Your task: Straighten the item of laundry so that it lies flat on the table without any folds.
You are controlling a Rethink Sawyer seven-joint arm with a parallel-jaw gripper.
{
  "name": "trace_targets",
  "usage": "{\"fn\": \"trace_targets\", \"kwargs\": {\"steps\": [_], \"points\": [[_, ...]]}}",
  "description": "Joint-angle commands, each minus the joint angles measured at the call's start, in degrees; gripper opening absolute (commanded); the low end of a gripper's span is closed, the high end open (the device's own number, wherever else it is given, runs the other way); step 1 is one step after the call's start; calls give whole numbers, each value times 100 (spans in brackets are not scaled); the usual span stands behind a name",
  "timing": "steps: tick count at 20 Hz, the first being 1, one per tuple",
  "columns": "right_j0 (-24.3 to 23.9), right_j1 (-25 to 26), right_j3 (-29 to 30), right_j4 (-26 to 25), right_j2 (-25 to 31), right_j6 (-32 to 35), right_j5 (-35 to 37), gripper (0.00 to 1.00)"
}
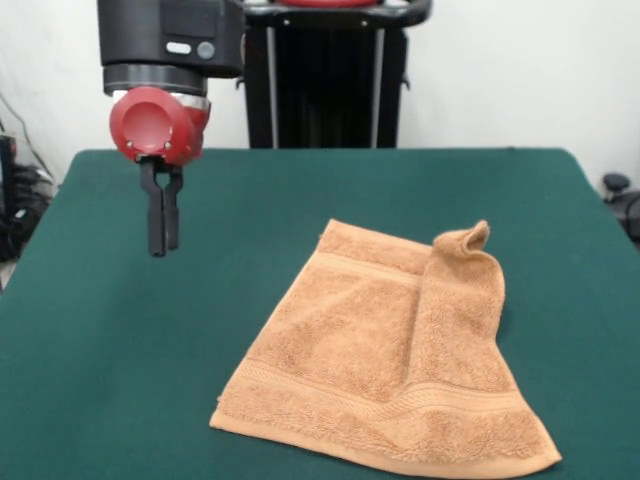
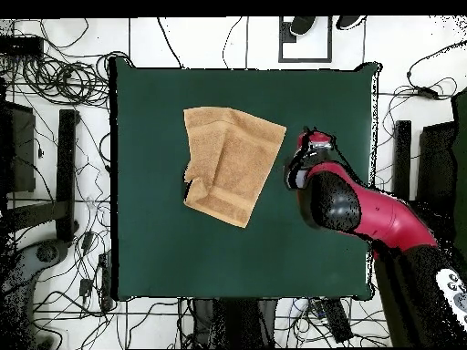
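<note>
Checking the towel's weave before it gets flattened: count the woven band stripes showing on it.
2 on the light orange-tan terry-cloth towel: one stripe near its far edge, one stripe near its near edge. The folded-over right flap covers part of the far one.

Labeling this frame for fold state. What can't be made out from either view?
- Front view: the towel's surface under the folded-over flap is hidden by the flap.
- Front view: the towel's near corner sits at the bottom edge, possibly clipped.
- Overhead view: the gripper is mostly covered by the arm; its fingers show only in the front view.
- Front view: the table's near edge is cut off.
</note>
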Motion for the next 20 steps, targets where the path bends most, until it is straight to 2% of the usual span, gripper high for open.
{"fn": "trace_targets", "kwargs": {"steps": [1, 8, 11, 14, 20], "points": [[-683, 157, -278, 298, 1125, -1884, 3226, 100], [-536, 79, -282, -108, 1051, -1575, 3075, 100], [-304, -8, -416, -484, 877, -1459, 3063, 100], [2, -39, -612, -1065, 585, -1390, 2949, 100], [272, -14, -922, -1636, 442, -1288, 2968, 100]]}}
